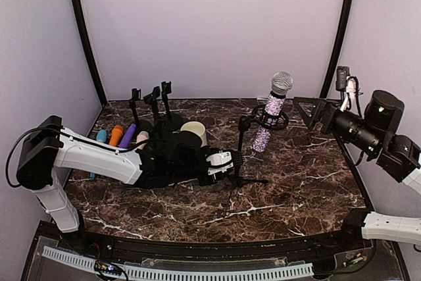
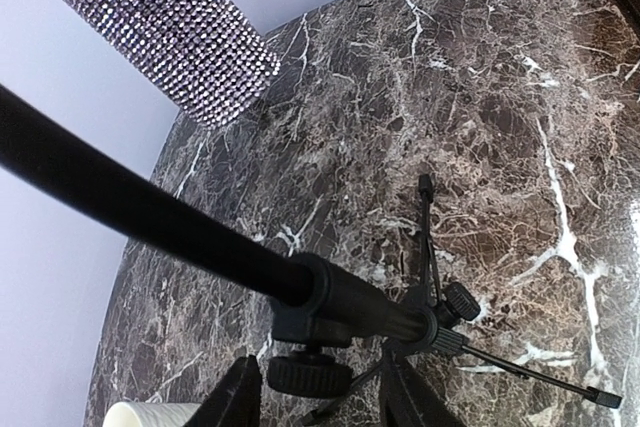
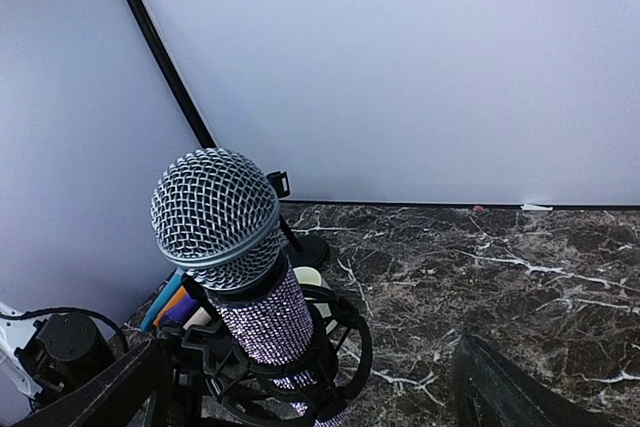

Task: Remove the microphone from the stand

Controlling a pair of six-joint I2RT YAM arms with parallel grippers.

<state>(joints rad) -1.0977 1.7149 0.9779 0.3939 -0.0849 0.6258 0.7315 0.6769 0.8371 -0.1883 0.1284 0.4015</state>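
While the microphone [image 1: 272, 110] sits upright in its cradle ring, at about one o'clock on the table [image 1: 302, 176], none of the removal is done yet. The left gripper [image 1: 234, 160] is at seven o'clock of the mic, with its fingers either side of the stand [image 1: 241, 144] low on the pole. Whether they pinch it, I cannot tell. The right gripper [image 1: 304, 113] hovers at three o'clock of the mic, jaws spread wide, near but not touching. What's left, I'd judge, is the whole job: close in, grasp the glittering body, lift it clear.
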